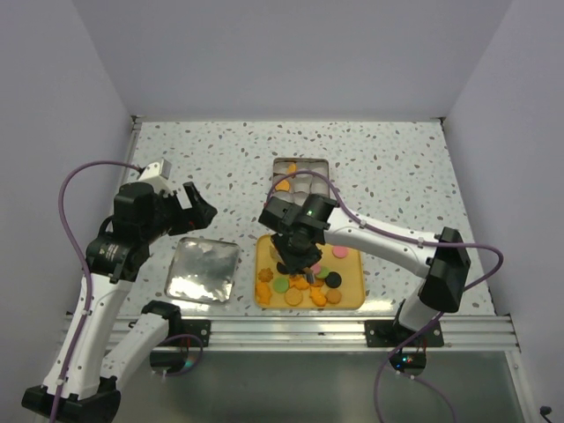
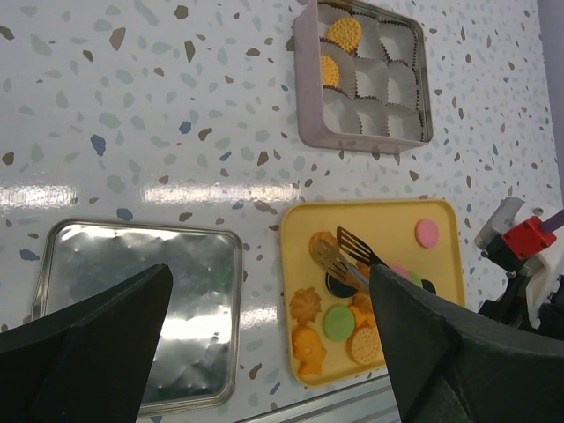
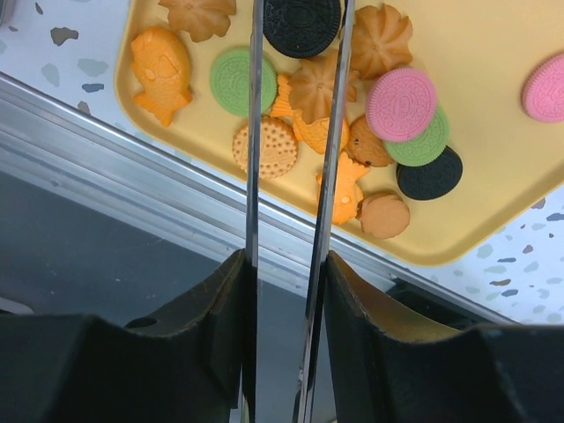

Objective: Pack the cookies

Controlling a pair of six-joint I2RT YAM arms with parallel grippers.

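Observation:
The cookies (image 1: pixel 295 286) lie on a yellow tray (image 1: pixel 352 273): orange flower and fish shapes, two black discs (image 3: pixel 302 22), two green ones (image 3: pixel 242 81) and two pink ones (image 3: pixel 401 103). Two round orange cookies (image 2: pixel 344 33) sit in paper cups of a pinkish tin (image 1: pixel 300 161) behind the tray. My right gripper (image 3: pixel 284 260) is shut on metal tongs (image 3: pixel 253 132), whose arms stand apart on either side of a black disc; the tong tips (image 2: pixel 344 251) hover over the tray's left part. My left gripper (image 2: pixel 269 278) is open and empty above the tin's lid (image 2: pixel 132 300).
The silver lid (image 1: pixel 204 270) lies flat, left of the tray. The aluminium rail (image 1: pixel 291 333) runs along the table's near edge, just in front of the tray. Grey walls close in the table at the left, back and right. The right arm's elbow (image 1: pixel 445 264) is right of the tray.

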